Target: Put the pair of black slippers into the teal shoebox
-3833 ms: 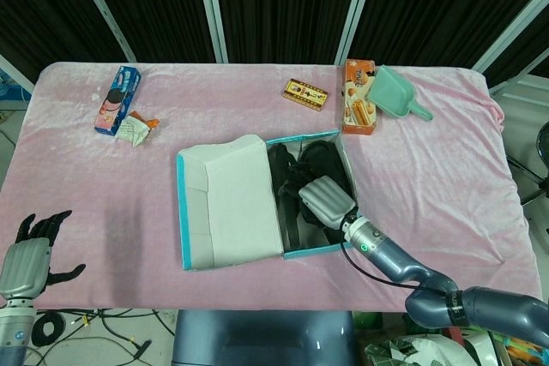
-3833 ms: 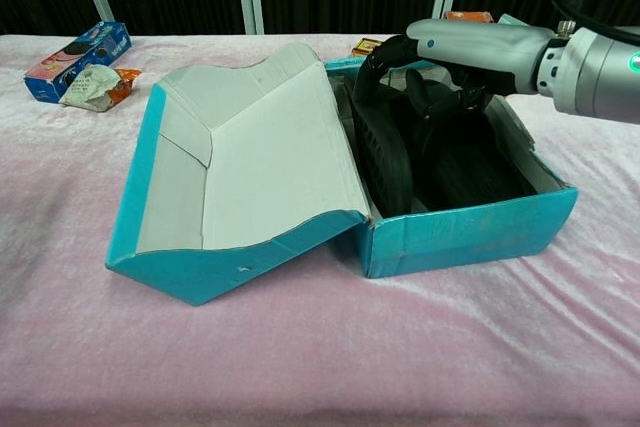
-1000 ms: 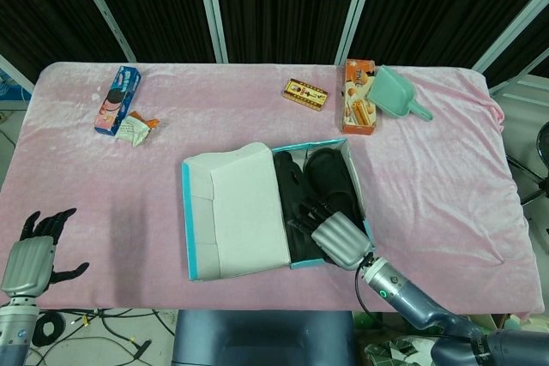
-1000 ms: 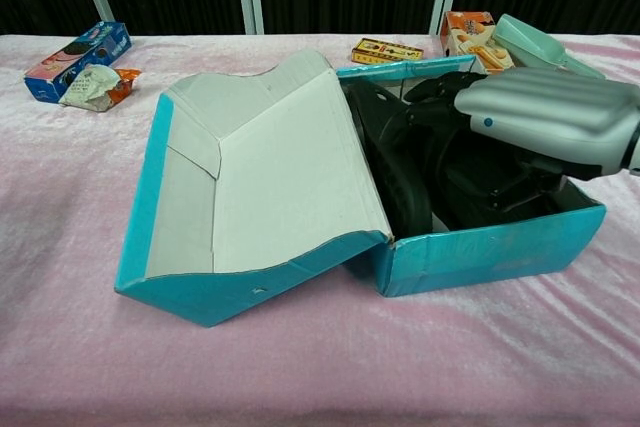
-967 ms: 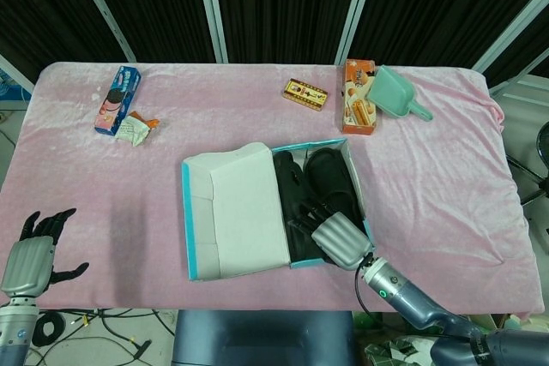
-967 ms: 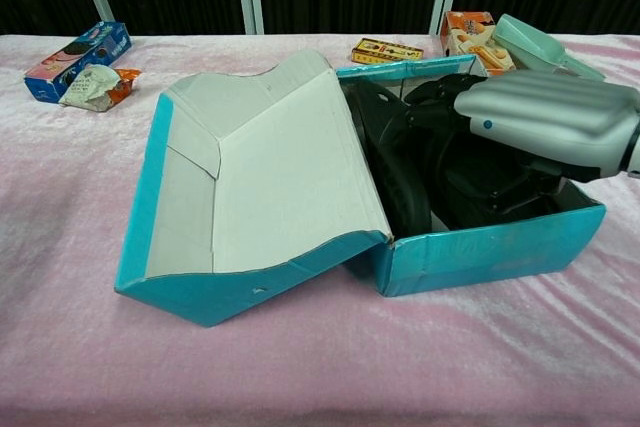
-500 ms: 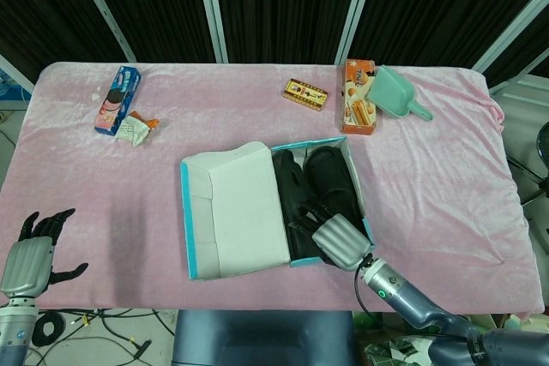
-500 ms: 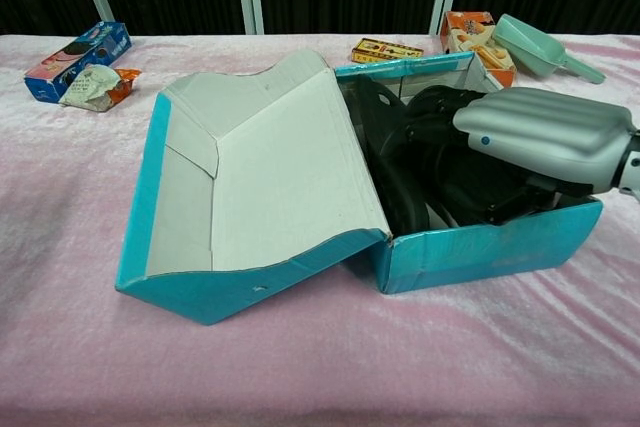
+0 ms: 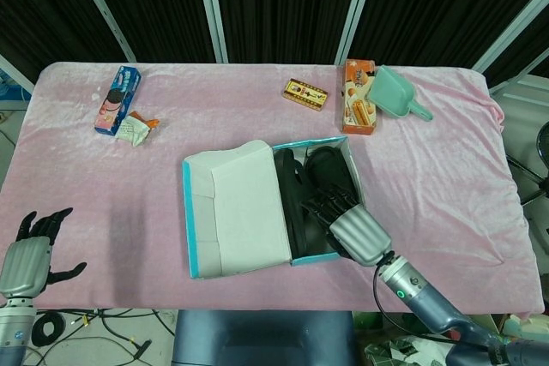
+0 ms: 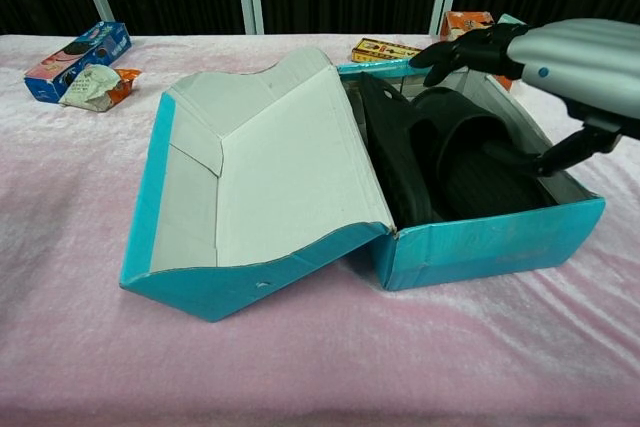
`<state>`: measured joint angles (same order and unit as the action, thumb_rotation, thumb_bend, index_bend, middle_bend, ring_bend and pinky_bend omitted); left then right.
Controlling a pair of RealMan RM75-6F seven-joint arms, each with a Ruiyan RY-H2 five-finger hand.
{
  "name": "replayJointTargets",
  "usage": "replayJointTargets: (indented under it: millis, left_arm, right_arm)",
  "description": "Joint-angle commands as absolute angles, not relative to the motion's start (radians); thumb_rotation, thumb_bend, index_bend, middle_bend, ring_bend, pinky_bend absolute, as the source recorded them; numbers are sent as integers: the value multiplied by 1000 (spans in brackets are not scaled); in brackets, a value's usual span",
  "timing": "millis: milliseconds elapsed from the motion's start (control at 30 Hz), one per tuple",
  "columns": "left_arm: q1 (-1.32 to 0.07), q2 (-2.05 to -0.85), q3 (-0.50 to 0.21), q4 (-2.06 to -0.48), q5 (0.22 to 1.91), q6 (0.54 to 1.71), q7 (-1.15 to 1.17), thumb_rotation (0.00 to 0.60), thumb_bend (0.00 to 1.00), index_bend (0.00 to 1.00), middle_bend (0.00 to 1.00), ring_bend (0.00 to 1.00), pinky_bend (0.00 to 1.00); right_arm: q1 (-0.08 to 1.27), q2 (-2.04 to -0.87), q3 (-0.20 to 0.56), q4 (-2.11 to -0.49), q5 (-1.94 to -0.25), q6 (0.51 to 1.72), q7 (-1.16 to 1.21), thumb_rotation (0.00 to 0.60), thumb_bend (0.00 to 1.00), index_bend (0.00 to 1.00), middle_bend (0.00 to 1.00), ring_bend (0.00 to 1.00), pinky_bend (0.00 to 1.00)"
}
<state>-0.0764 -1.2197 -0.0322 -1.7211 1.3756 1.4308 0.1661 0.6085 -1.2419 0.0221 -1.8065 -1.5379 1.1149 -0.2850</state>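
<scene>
The teal shoebox (image 9: 353, 179) (image 10: 490, 247) stands near the table's front edge, its white-lined lid (image 9: 244, 207) (image 10: 280, 177) folded open to the left. Both black slippers lie inside. One slipper (image 10: 393, 159) stands on its side against the lid hinge. The other slipper (image 10: 480, 162) lies flat to its right. My right hand (image 9: 354, 233) (image 10: 555, 59) hovers above the box's right front part, fingers stretched out, holding nothing. My left hand (image 9: 30, 256) hovers at the table's front left corner with fingers spread, far from the box.
A blue cookie box (image 9: 117, 100) and a crumpled wrapper (image 9: 135, 129) lie at the back left. A small snack box (image 9: 306, 93), an orange box (image 9: 359, 107) and a teal scoop (image 9: 396, 93) sit at the back right, behind the shoebox.
My right hand has risen out of the shoebox and shifted slightly right, leaving both slippers inside. The box has shifted slightly to the front right. The left hand has not moved.
</scene>
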Motion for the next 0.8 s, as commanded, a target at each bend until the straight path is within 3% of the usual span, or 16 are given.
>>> replayJointTargets:
  millis: [33, 267, 533, 800]
  left_arm:
    - [-74, -1219, -35, -1719, 1379, 1440, 164, 600, 0, 123, 177, 163, 0]
    - [-64, -1239, -52, -1684, 1406, 1494, 158, 600, 0, 123, 177, 163, 0]
    - [-49, -1278, -78, -1640, 1430, 1574, 178, 600, 0, 124, 177, 163, 0]
    - [-47, -1280, -72, -1644, 1441, 1574, 189, 600, 0, 123, 177, 163, 0]
  right_arm:
    - [570, -1212, 36, -1819, -1526, 1175, -262, 600, 426, 27, 106, 0, 26]
    - [440, -1174, 71, -1764, -1409, 1351, -302, 600, 425, 0, 9, 0, 26]
    - [305, -1196, 47, -1662, -1377, 1493, -297, 600, 396, 0, 6, 0, 26]
    - [197, -1231, 5, -1618, -1411, 1591, -277, 600, 384, 0, 6, 0, 26]
